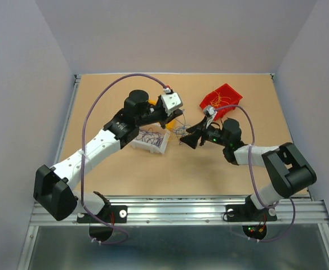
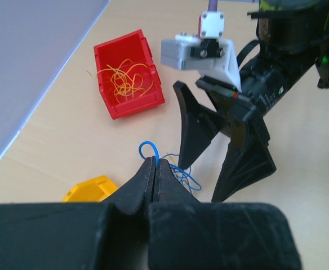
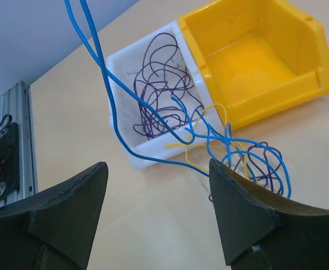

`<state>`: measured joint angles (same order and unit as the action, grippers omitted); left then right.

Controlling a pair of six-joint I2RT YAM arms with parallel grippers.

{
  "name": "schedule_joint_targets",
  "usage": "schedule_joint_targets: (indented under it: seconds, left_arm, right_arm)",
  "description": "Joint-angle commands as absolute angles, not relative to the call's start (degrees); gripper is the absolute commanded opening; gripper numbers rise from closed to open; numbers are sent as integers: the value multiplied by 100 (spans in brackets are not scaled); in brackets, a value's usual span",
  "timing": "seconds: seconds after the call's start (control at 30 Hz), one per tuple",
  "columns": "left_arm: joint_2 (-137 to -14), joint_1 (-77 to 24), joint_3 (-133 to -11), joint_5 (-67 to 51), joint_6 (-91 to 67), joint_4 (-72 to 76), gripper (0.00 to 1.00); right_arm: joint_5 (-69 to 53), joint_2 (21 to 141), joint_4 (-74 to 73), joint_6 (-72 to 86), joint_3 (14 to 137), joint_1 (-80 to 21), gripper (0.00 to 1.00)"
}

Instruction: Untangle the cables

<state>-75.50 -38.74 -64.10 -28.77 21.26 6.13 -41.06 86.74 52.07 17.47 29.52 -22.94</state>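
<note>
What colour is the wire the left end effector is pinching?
Blue; the wire shows best in the left wrist view.

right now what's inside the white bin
A loose coil of purple wires lies in the white bin. Blue wires cross in front of it in the right wrist view, so parts of the coil and the bin floor beneath it are hidden.

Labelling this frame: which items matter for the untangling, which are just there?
Job: wire tangle, blue wire pinched in left gripper, open right gripper, red bin, white bin, yellow bin.
Just there: lilac arm cables, metal rail.
</note>
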Motion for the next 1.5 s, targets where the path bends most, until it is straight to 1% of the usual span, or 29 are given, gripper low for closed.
schedule_joint_targets:
  seconds: [0.0,0.13,0.17,0.2,0.23,0.3,0.33,0.4,0.43,0.47,0.57,0.73,0.93,1.07,1.1,1.37,1.47]
  left_arm:
    - [-7233,-3858,-7179,-3155,1794,747,0]
    - [-7435,-3867,-8119,-3270,1688,335,0]
    - [-7583,-3867,-8652,-3270,1670,64,0]
    - [-7655,-3867,-8927,-3252,1653,9,0]
    - [-7734,-3867,-9487,-3235,1635,-200,0]
    - [-7945,-3867,-10096,-3138,1574,-553,0]
    - [-8006,-3867,-10690,-3077,1547,-641,0]
    - [-8138,-3867,-11195,-2796,1460,-756,0]
    - [-8156,-3867,-11537,-2708,1433,-686,0]
    - [-8148,-3867,-11618,-2507,1415,-599,0]
    - [-8104,-3867,-11505,-2112,1389,-143,0]
    - [-8305,-3867,-11242,-1706,1713,-53,0]
    - [-8736,-3551,-10478,-1530,1899,386,0]
    - [-9342,-2972,-10143,-1793,1653,632,0]
    - [-9456,-2701,-10073,-2071,1496,711,0]
    - [-10774,-2092,-9809,-2812,1537,861,0]
    - [-10933,-1978,-9608,-3058,1608,844,0]
  right_arm:
    - [-4009,8920,5739,1547,3462,-2592,77]
    - [-3446,9324,5748,1407,3743,-2856,75]
    - [-3367,9517,5739,1398,3814,-2917,72]
    - [-3375,9632,5748,1415,3893,-2927,70]
    - [-3375,9711,5739,1441,4015,-2953,62]
    - [-3384,9834,5739,1468,4095,-2979,54]
    - [-3375,9870,5739,1459,4096,-2979,48]
    - [-3323,9835,5739,1441,4052,-2979,44]
    - [-3296,9757,5739,1389,4017,-2979,45]
    - [-3261,9704,5748,1363,3921,-2979,45]
    - [-2858,9475,5739,1301,3719,-2979,47]
    - [-2488,9123,5739,1257,3481,-2979,48]
    - [-2005,8798,5748,1239,3279,-2979,49]
    - [-1478,8509,5774,1318,3041,-2979,50]
    - [-1268,8386,5783,1336,2998,-2979,50]
    - [-642,7875,5994,1371,2558,-2980,50]
    - [-519,7744,6047,1362,2479,-2979,50]
